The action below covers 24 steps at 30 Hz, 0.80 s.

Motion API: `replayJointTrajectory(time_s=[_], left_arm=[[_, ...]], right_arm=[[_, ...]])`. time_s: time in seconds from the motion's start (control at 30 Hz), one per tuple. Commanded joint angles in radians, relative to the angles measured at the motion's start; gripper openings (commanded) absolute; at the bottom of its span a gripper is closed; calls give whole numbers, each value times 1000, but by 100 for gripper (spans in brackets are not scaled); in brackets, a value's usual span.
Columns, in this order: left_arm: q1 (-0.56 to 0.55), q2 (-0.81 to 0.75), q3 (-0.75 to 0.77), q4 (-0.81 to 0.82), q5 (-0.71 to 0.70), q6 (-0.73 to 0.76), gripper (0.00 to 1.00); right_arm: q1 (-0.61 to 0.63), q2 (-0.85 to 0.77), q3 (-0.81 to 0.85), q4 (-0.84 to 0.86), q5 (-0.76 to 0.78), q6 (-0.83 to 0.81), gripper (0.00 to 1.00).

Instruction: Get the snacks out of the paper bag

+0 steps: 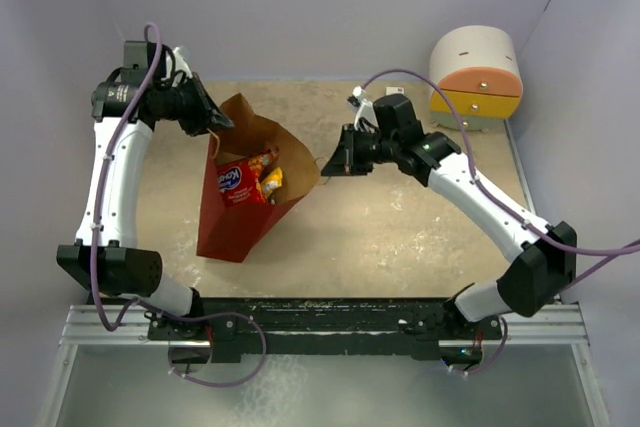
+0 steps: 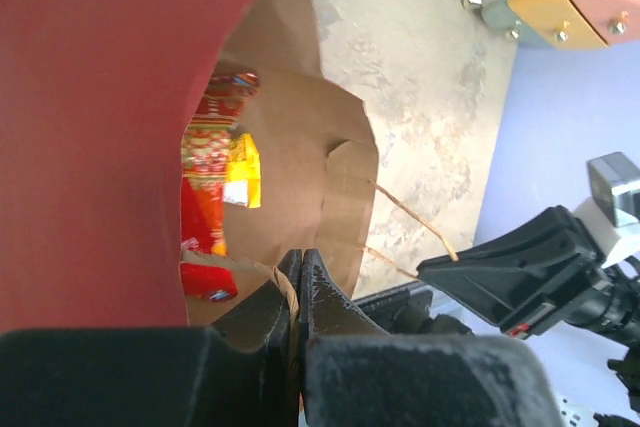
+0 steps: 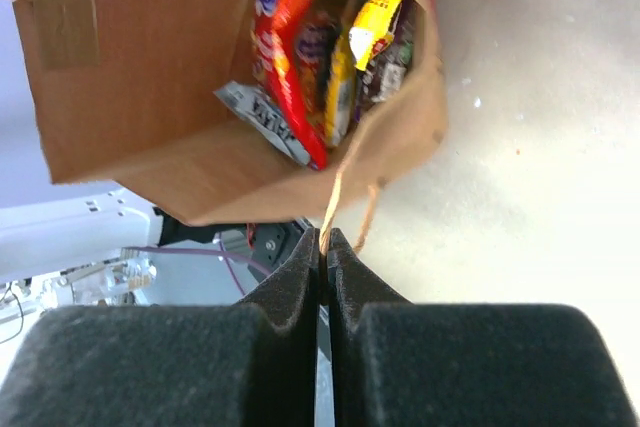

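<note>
1. Up at the paper bag (image 1: 235, 222) left rim, left fingers (image 2: 262, 319) are clamped shut on its string handle (image 2: 284, 292).
2. Across the bag, right fingers (image 3: 292, 282) pinch the opposite handle (image 3: 336, 197), closed tight.
3. Bag stands open on the worktop (image 1: 400, 237); red crisp packet (image 1: 236, 181) and candy bars (image 1: 270, 182) sit inside.

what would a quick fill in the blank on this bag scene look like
1. The right gripper is shut on the paper bag's string ____.
2. The red crisp packet sits ____ the bag.
3. The white mini chest has an orange drawer above a ____ one.

Missing words: handle; inside; yellow
</note>
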Motion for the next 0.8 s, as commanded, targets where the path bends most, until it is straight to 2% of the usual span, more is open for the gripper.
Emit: replayJointTrajectory(time_s=[0.0, 0.17, 0.33, 0.5, 0.63, 0.77], left_arm=[[-57, -29, -56, 185, 152, -16, 0], [-204, -23, -82, 197, 111, -34, 0], [-259, -59, -146, 246, 87, -89, 0], [-305, -63, -176, 258, 93, -133, 0], [-381, -99, -234, 292, 34, -184, 0], [-461, -141, -301, 365, -1, -278, 0]], right_arm=[[-8, -121, -78, 31, 2, -16, 5], [-8, -215, -178, -32, 41, -30, 6], [-8, -259, -201, -124, 72, -82, 7], [-7, -246, -223, -117, 46, -112, 8], [-8, -283, -319, -64, -6, -112, 8], [-8, -330, -363, -132, 25, -127, 9]])
